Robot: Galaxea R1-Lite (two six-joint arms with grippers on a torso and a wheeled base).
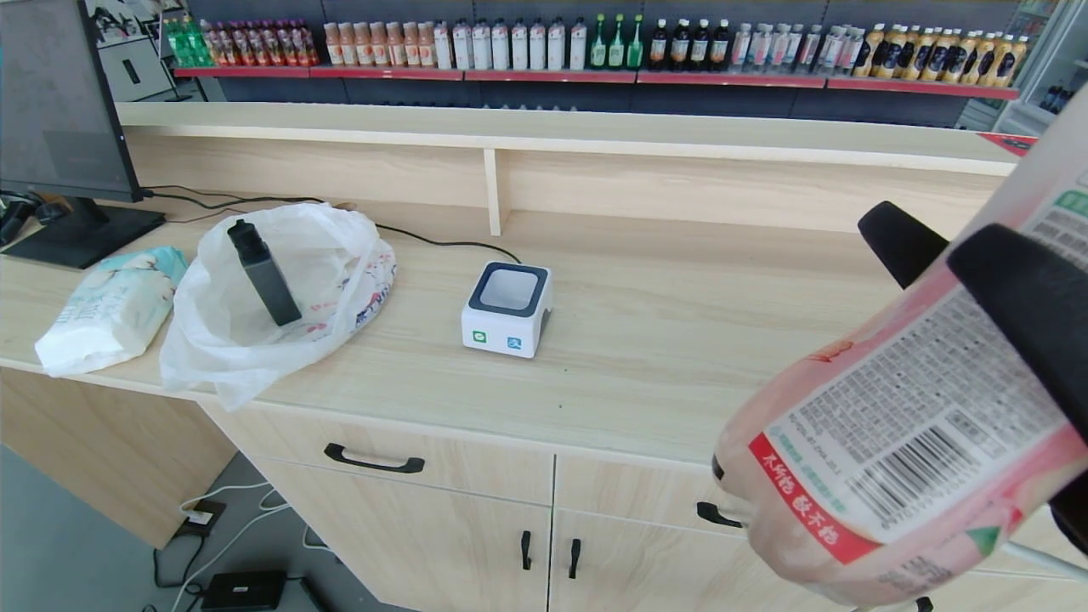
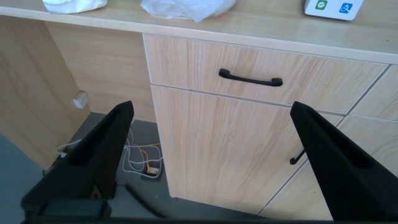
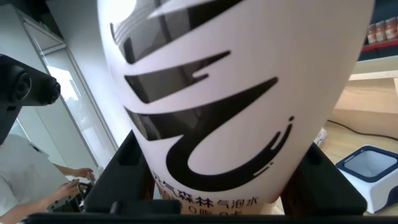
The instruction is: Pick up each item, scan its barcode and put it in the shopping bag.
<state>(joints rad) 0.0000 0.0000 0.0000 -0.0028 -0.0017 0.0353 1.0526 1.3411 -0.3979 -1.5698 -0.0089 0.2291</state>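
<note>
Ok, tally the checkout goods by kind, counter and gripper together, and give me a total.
Tissue pack: 1
Dark grey bottle, in the shopping bag: 1
Pink drink bottle, in the right gripper: 1
Total: 3

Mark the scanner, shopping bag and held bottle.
barcode scanner point(image 1: 508, 291), head view, top scan window.
shopping bag point(image 1: 336, 255), head view, bare plastic wall.
pink drink bottle point(image 1: 901, 408), head view, printed label.

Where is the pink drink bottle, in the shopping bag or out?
Out. The right gripper holds the pink drink bottle, barcode showing, well apart from the shopping bag at the left of the counter.
</note>
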